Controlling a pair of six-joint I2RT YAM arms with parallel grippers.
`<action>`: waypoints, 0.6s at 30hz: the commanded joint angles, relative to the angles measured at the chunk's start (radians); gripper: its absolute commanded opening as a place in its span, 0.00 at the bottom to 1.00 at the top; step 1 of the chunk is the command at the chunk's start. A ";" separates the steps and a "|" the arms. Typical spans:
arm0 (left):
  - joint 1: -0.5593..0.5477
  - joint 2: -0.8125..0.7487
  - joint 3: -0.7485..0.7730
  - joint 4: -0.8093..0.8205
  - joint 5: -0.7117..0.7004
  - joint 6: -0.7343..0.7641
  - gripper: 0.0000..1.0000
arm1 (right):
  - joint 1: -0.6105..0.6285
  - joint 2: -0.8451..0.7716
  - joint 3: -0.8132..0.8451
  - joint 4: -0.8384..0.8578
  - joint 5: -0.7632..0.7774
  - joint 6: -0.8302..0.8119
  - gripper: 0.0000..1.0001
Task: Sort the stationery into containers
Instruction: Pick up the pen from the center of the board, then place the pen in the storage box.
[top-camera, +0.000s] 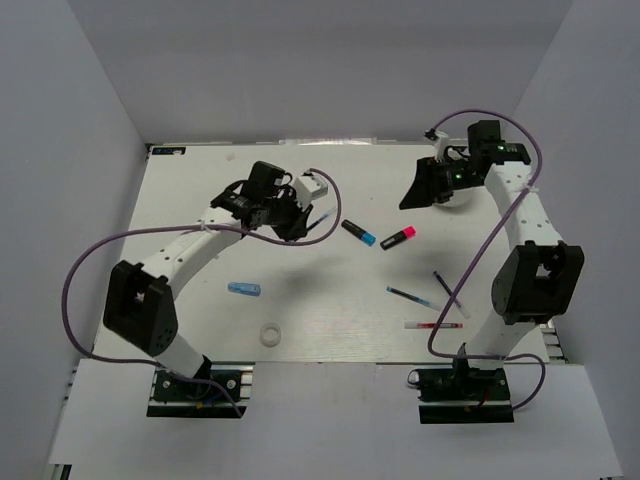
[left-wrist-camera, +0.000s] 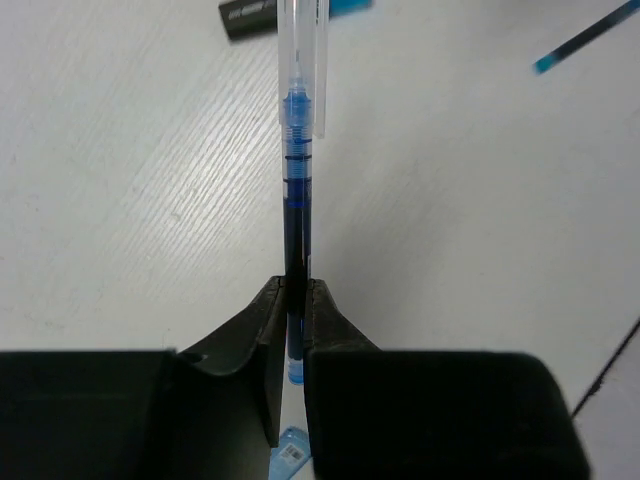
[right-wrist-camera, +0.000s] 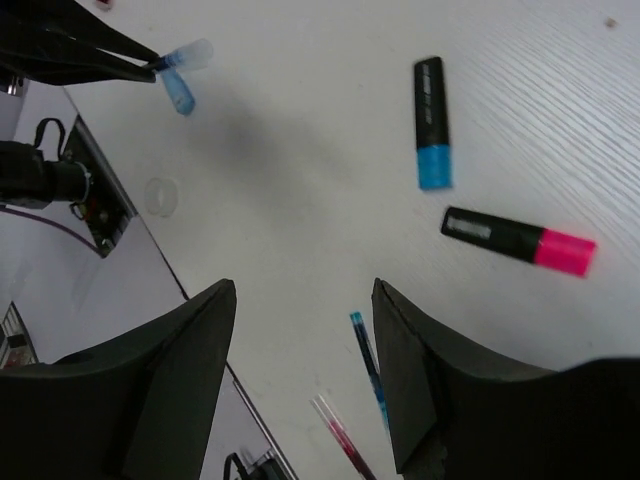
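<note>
Over the middle of the counter (top-camera: 330, 335) the left gripper (left-wrist-camera: 296, 292) pinches a blue pen (left-wrist-camera: 297, 170) tight between its fingers (left-wrist-camera: 330, 325); by the far right corner the right gripper (right-wrist-camera: 302, 295) gapes, empty.

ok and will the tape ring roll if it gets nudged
Probably not: the tape ring lies flat on the table, so a nudge should slide it. It looks small and light, so it may skid far. Its low wall likely leaves little to pinch.

Blue pen (left-wrist-camera: 296, 200) pinched in left gripper (left-wrist-camera: 296, 288); blue-capped marker (top-camera: 358, 233), pink-capped marker (top-camera: 398, 238) lying near each other.
</note>
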 joint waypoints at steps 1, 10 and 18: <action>-0.006 -0.051 0.013 -0.047 0.105 -0.032 0.00 | 0.073 -0.023 -0.013 0.104 -0.085 0.097 0.62; -0.006 -0.023 0.036 -0.055 0.321 -0.062 0.00 | 0.182 0.044 0.027 0.144 -0.164 0.128 0.62; -0.006 -0.006 0.075 -0.050 0.312 -0.069 0.00 | 0.230 0.079 -0.039 0.193 -0.190 0.217 0.66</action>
